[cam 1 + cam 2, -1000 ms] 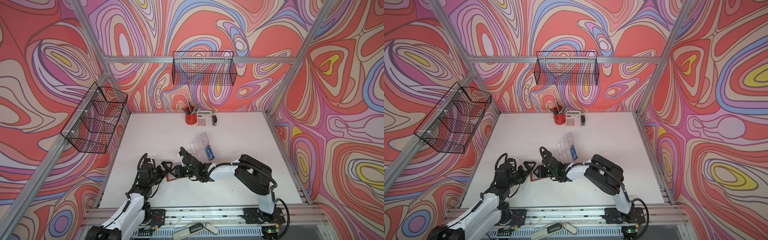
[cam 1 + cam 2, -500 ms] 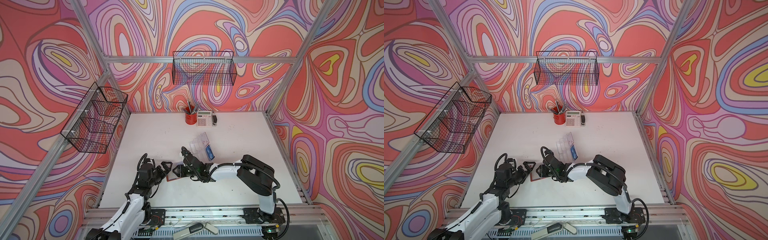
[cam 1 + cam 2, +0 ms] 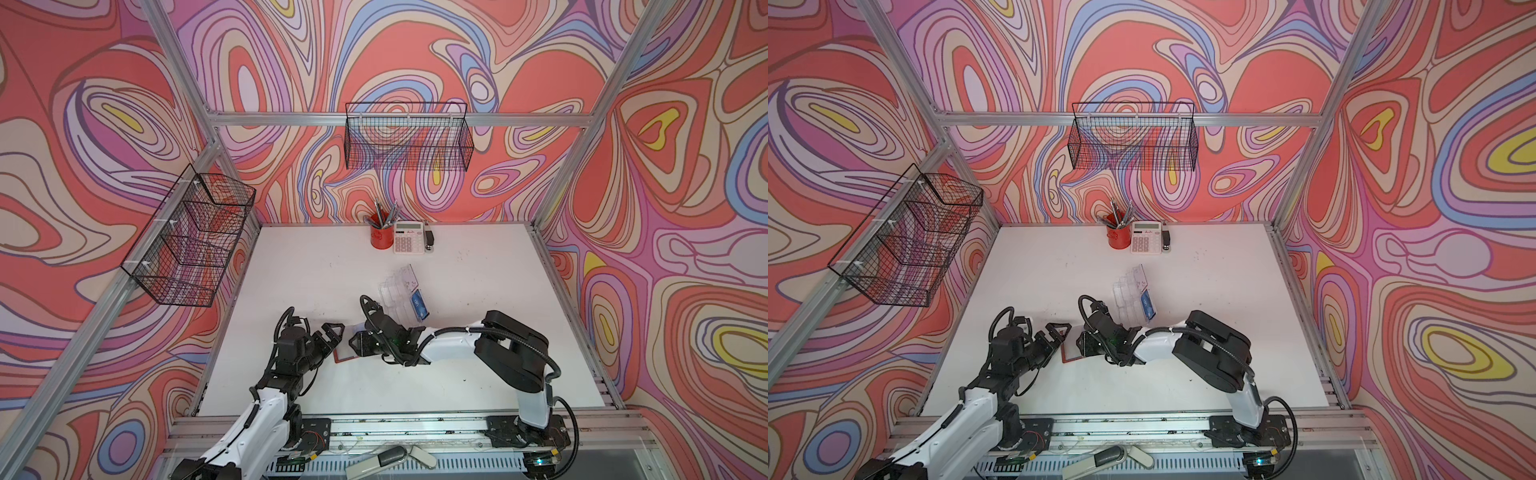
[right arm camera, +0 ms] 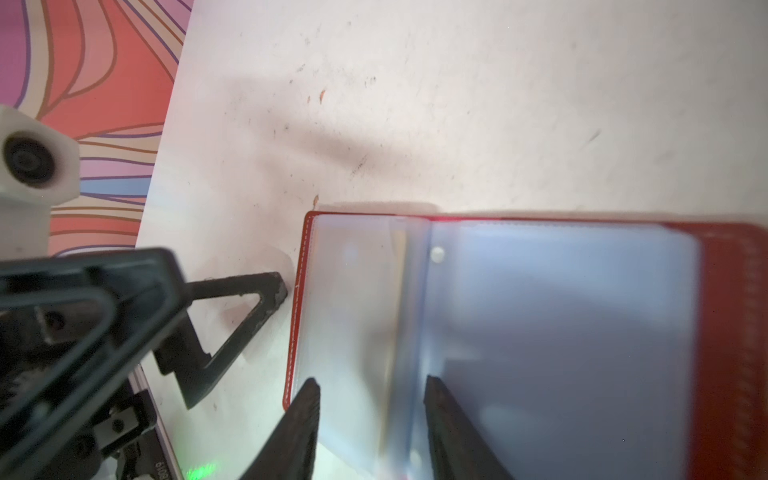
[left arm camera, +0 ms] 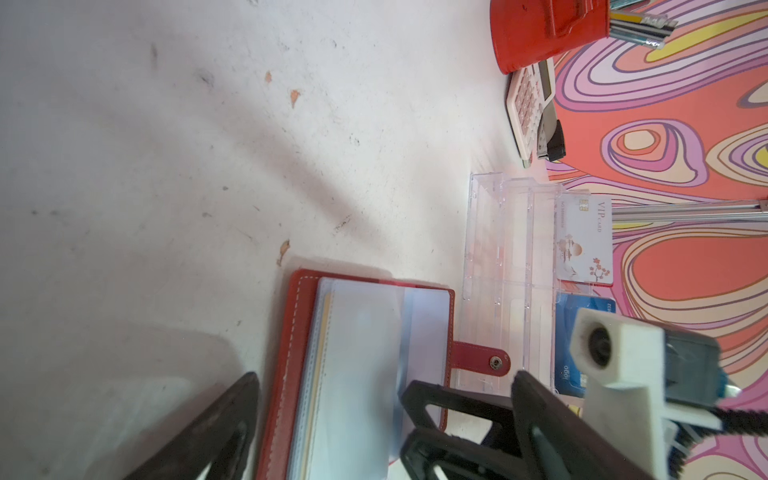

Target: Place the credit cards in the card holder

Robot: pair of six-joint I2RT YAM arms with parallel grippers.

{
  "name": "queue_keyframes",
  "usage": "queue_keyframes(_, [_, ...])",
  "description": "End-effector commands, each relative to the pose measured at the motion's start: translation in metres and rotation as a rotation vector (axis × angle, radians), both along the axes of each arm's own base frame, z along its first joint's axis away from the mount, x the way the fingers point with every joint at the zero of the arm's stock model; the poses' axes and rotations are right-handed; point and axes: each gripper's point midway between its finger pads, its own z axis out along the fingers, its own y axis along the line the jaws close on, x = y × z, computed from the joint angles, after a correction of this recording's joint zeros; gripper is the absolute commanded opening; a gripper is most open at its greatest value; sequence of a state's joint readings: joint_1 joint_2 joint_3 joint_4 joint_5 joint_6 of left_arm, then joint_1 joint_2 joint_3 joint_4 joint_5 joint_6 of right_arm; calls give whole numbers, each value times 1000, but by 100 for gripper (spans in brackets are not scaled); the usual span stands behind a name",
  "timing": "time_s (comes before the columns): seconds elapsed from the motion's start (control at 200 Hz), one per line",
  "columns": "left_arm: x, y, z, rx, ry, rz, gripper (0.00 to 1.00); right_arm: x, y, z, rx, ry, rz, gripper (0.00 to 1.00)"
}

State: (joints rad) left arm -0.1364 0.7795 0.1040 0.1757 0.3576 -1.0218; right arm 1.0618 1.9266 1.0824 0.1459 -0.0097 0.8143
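Observation:
A red wallet (image 5: pixel 353 353) lies flat and open on the white table, its clear sleeves (image 4: pixel 540 311) showing. A yellowish edge shows among the sleeves. My right gripper (image 4: pixel 372 415) hovers over it, open, with one sleeve page standing between the jaws. My left gripper (image 5: pixel 386 415) is wide open, one finger (image 4: pixel 249 316) at the wallet's outer edge. Behind the wallet stands a clear tiered card holder (image 3: pixel 397 291) (image 5: pixel 511 249) with a blue credit card (image 3: pixel 419 306) (image 5: pixel 582 316) and a white VIP card (image 5: pixel 584 241) in it. In both top views the grippers (image 3: pixel 330 338) (image 3: pixel 357 343) face each other across the wallet (image 3: pixel 1070 356).
A red pen cup (image 3: pixel 380 237), a calculator (image 3: pixel 409 243) and a small black stapler (image 3: pixel 430 241) line the table's back edge. Wire baskets hang on the left wall (image 3: pixel 191 241) and the back wall (image 3: pixel 409 141). A foot pedal (image 3: pixel 390 457) lies below the front rail.
Almost nothing. My right gripper has shifted only slightly over the wallet. The left arm has stayed where it was.

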Motion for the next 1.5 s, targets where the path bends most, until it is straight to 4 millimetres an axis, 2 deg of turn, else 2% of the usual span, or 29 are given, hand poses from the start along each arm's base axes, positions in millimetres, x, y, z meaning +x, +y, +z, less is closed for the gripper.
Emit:
queue_keyframes(0.0, [1,3,3,10,-10,10,96,17,-33,69,3,-134,-77,46])
queue_keyframes(0.165, [1,2,3,8,-13,9,96,36,-85,144,-84,-268,-223,49])
queue_keyframes(0.26, [1,3,2,12,-10,13,96,36,-110,183,-92,-358,-269,47])
queue_keyframes(0.331, [2,2,2,7,-10,9,96,35,-137,204,-71,-410,-357,48])
queue_keyframes(0.386, [2,2,3,6,-12,7,96,35,-161,216,-61,-451,-440,56])
queue_keyframes(0.421, [2,2,2,10,-11,8,96,35,-176,219,-67,-456,-491,64])
queue_keyframes(0.511, [2,4,0,17,-6,13,96,39,-212,227,-150,-488,-594,68])
queue_keyframes(0.561, [1,4,-1,16,-4,13,96,44,-232,223,-242,-485,-636,71])
queue_keyframes(0.591, [2,3,1,13,-8,12,96,47,-246,217,-301,-464,-660,73])
queue_keyframes(0.646, [2,3,1,14,-7,10,96,53,-268,203,-379,-412,-697,85])
queue_keyframes(0.736, [1,4,0,19,-3,14,96,67,-290,177,-384,-310,-679,87])
queue_keyframes(0.791, [1,4,-1,21,-1,17,96,74,-290,162,-301,-247,-613,98])
queue_keyframes(0.851, [1,4,0,15,-3,14,96,78,-287,151,-203,-204,-548,98])
queue_keyframes(0.916, [2,3,1,14,-4,12,96,81,-280,145,-136,-191,-489,91])
queue_keyframes(0.987, [1,4,-1,23,1,16,96,84,-275,141,-125,-182,-457,76])
queue_keyframes(1.097, [1,4,-1,20,1,15,96,85,-254,127,-82,-138,-371,59])
queue_keyframes(1.172, [2,3,0,16,-1,8,96,86,-241,114,-71,-94,-317,52])
queue_keyframes(1.232, [2,3,0,18,1,11,96,86,-231,107,-49,-65,-276,48])
queue_keyframes(1.332, [1,5,-3,26,8,17,96,83,-213,105,31,-45,-209,48])
queue_keyframes(1.492, [2,4,-1,22,3,13,96,81,-207,102,56,-31,-185,45])
